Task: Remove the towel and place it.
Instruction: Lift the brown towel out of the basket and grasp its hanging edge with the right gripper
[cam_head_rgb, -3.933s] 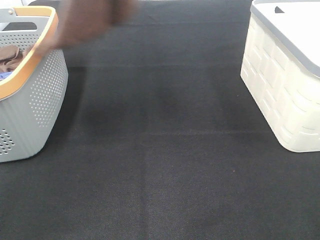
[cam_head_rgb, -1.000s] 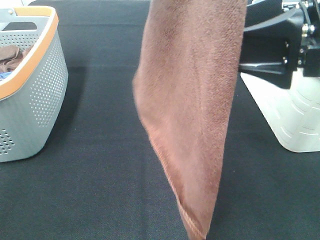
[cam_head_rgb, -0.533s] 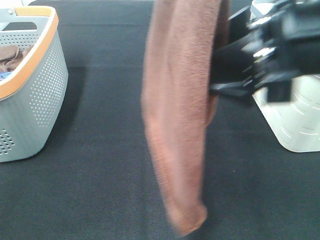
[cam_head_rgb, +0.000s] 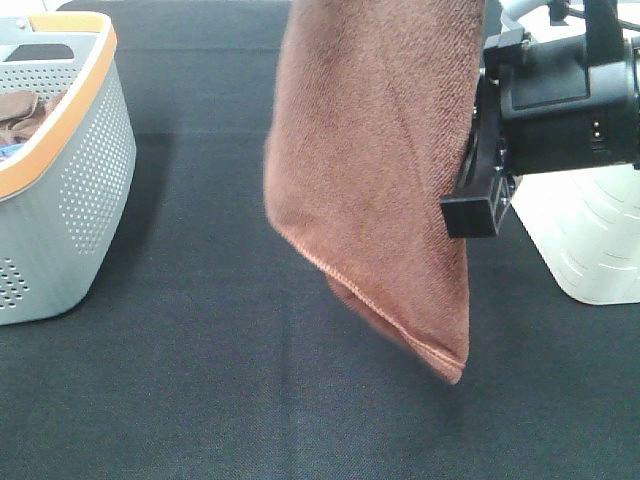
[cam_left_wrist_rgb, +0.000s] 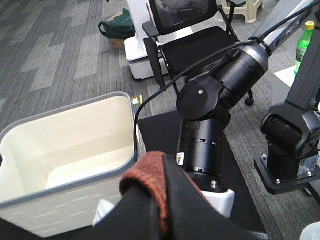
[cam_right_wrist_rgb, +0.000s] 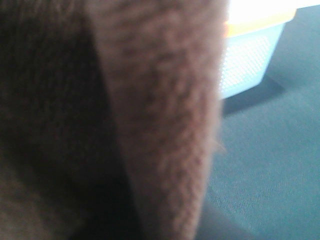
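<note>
The towel (cam_head_rgb: 375, 160) hangs above the black mat (cam_head_rgb: 200, 380) between grey basket (cam_head_rgb: 90, 190) and white bin (cam_head_rgb: 590, 250), clamped by the left gripper (cam_left_wrist_rgb: 152, 186). The right gripper (cam_head_rgb: 472, 195) meets its edge, grip unclear. Lower slowly, spread flat.

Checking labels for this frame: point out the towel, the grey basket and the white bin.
towel (cam_head_rgb: 375, 160), exterior high view, middle of the hanging cloth.
grey basket (cam_head_rgb: 90, 180), exterior high view, perforated side wall.
white bin (cam_head_rgb: 590, 250), exterior high view, bare side wall.

surface: black table mat (cam_head_rgb: 250, 400) | left: grey basket (cam_head_rgb: 80, 190) | right: white bin (cam_head_rgb: 590, 250)
</note>
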